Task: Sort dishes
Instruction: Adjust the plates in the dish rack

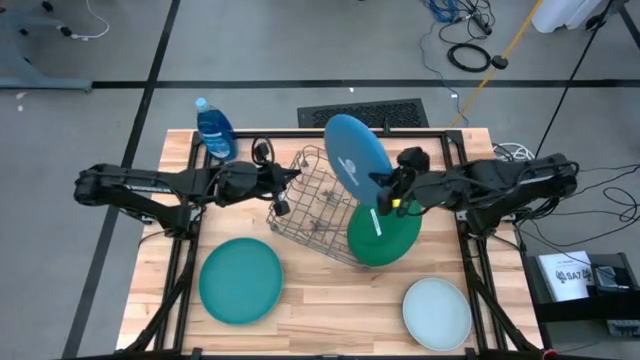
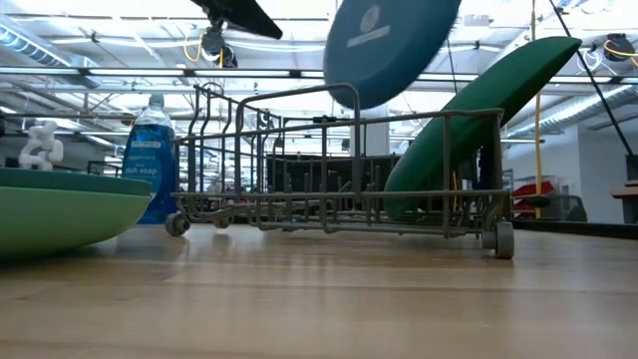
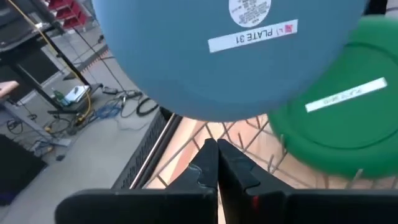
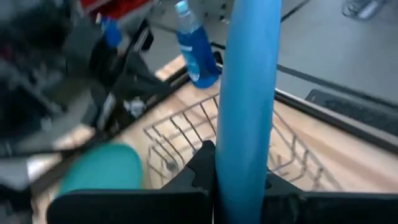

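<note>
My right gripper (image 1: 383,192) holds a bright blue plate (image 1: 355,155) in the air above the grey wire rack (image 1: 315,205); in the low view the plate (image 2: 389,45) hangs over the rack's top wires. A dark green plate (image 1: 385,238) leans tilted against the rack's right end (image 2: 478,110). A teal plate (image 1: 240,282) and a pale mint plate (image 1: 437,312) lie flat on the table's near part. My left gripper (image 1: 295,176) hovers at the rack's far left corner, shut (image 3: 217,158) with nothing between its fingers. My right gripper pinches the blue plate's rim (image 4: 245,168) between its two fingers, one finger on each face. The fingers come from the table's right, slanting a little downward. The plate stands nearly on edge, tilted, lifted clear of the table.
A blue dish-soap bottle (image 1: 213,128) stands at the table's far left corner, behind my left arm. The rack sits mid-table on small wheels (image 2: 503,239). Bare wood shows between the teal and mint plates along the near edge.
</note>
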Robot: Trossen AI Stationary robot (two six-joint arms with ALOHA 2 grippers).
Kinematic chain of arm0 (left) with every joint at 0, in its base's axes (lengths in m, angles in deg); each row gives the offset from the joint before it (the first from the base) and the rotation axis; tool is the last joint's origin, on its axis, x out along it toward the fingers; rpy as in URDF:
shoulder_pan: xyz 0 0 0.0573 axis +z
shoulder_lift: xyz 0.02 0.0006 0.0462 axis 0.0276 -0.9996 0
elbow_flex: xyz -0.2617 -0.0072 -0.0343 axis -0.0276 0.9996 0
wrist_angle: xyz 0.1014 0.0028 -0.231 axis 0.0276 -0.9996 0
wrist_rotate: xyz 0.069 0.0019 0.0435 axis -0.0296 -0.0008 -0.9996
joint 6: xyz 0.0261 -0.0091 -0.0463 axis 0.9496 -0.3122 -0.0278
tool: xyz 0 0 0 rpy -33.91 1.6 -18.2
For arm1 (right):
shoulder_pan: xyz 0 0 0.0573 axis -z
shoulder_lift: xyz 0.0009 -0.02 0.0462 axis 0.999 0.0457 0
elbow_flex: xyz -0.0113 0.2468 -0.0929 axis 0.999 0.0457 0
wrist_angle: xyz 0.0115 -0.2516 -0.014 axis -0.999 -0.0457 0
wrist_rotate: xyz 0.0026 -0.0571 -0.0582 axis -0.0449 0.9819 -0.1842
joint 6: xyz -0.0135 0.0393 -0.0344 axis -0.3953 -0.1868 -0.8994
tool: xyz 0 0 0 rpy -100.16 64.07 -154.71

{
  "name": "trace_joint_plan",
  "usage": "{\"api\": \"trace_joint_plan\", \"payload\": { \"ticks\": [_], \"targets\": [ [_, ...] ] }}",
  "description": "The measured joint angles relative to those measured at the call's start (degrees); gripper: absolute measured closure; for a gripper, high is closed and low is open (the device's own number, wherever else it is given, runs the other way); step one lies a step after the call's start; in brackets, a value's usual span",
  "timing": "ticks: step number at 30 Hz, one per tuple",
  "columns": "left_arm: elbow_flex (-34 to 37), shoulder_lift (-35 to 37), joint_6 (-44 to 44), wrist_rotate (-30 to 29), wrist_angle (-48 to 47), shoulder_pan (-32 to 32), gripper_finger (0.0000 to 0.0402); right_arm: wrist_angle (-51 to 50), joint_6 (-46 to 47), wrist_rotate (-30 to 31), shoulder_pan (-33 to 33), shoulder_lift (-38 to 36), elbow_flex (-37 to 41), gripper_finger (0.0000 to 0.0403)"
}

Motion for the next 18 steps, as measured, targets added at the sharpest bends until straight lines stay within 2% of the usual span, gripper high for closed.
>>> {"api": "trace_joint_plan", "payload": {
  "ticks": [7, 18],
  "targets": [
    [3.3, 0.0, 2.5, 0.1, 9.6, 2.6, 0.0401, 10.7, 14.2, 5.0, -0.4, 4.4, 5.9, 0.0389],
    [3.3, -0.1, 8.8, 5.0, 12.0, 9.7, 0.0401, 13.0, 30.3, 8.7, -2.4, 13.7, 5.6, 0.0389]
  ]
}}
